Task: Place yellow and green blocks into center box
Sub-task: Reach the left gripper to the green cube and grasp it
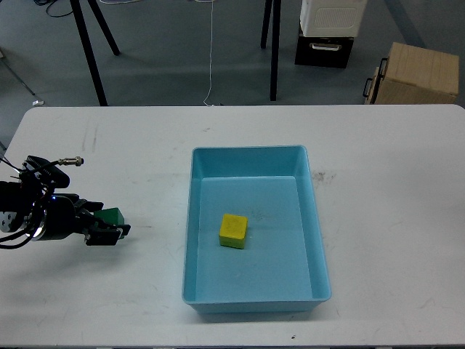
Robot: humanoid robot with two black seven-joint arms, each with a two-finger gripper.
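Note:
The light-blue tray (251, 166) sits in the middle of the white table. The yellow block (234, 230) lies inside it, left of its middle. My left gripper (109, 224) comes in from the left edge, well left of the tray, low over the table. The green block (112, 216) sits between its fingers, mostly hidden by them. The jaws look closed on it. My right gripper is out of view.
The white table (392, 218) has its far edge at the top. On the floor behind it stand black stand legs (91, 51), a tan cardboard box (418, 73) and a white-and-black case (328, 29).

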